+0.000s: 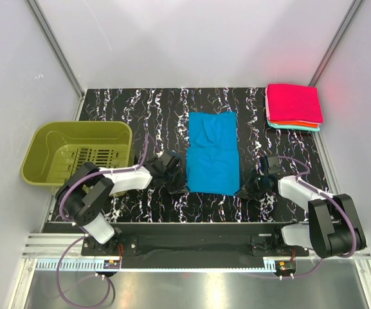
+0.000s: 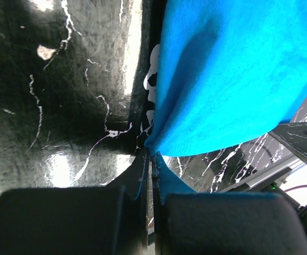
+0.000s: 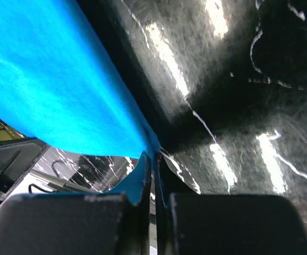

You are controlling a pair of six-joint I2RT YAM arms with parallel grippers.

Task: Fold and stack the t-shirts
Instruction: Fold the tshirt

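Two near corners of the bright blue t-shirt [image 1: 212, 151], spread on the desk [image 1: 140, 109], sit clamped in the left pincer [image 2: 149, 159] and right pincer [image 3: 154, 159]; folded t-shirts [image 1: 293, 106] lie stacked at the far right corner.

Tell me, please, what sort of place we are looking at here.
Probably a robot lab test cell: plain white walls on metal framing, and a left arm and right arm bolted to a black marbled table.
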